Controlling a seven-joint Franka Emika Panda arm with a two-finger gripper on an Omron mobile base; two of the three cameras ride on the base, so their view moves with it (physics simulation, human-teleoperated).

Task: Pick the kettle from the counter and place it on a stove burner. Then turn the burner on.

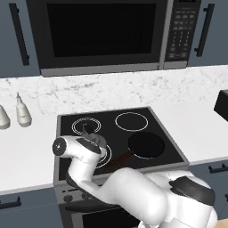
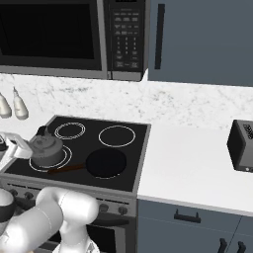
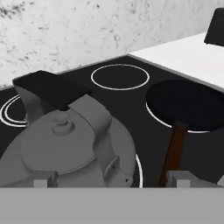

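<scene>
The dark grey kettle [image 2: 47, 148] stands upright on the stove's front-left burner [image 3: 139, 168], its black arched handle [image 3: 51, 89] on top. In the left base view the arm covers most of the kettle [image 1: 94, 139]. My gripper [image 3: 109, 183] is just left of and slightly above the kettle [image 3: 65, 148]. It is open, its two fingertips [image 3: 40, 183] set wide apart and low beside the body, holding nothing. From the right base view the gripper [image 2: 23, 148] sits at the kettle's left side. The white counter [image 2: 197, 163] runs on both sides of the stove.
A black frying pan [image 2: 106, 163] with a brown handle rests on the front-right burner, close to the kettle. Both rear burners [image 1: 131, 121] are bare. Two pale bottles [image 1: 22, 111] stand at the left wall, a black toaster [image 2: 242, 146] at the right. A microwave [image 1: 102, 31] hangs above.
</scene>
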